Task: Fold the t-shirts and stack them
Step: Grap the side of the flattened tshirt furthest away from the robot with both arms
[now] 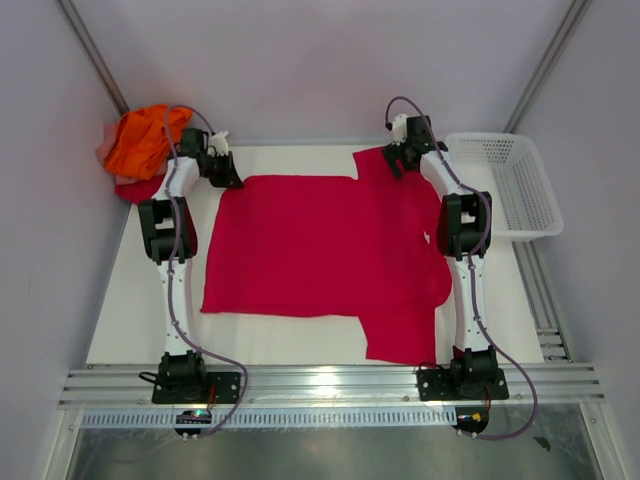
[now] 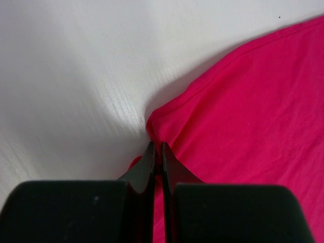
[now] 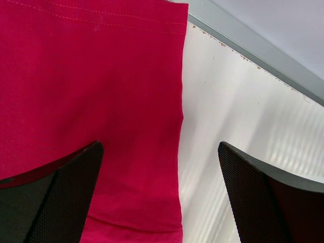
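The crimson t-shirt point(image 1: 320, 250) lies spread flat on the white table, one sleeve at the far right and one near the front right. My left gripper point(image 1: 228, 172) is at the shirt's far left corner. In the left wrist view it point(image 2: 157, 146) is shut on the shirt's hem point(image 2: 253, 101), with cloth pinched between the jaws. My right gripper point(image 1: 398, 160) is over the far sleeve. In the right wrist view it point(image 3: 159, 147) is open and straddles the edge of the sleeve point(image 3: 101, 76) without holding it.
A pile of other shirts, bright orange point(image 1: 145, 140) on top with red and pale pink under it, sits at the far left corner. A white mesh basket point(image 1: 510, 185) stands at the far right. A metal rail point(image 1: 330, 385) runs along the near edge.
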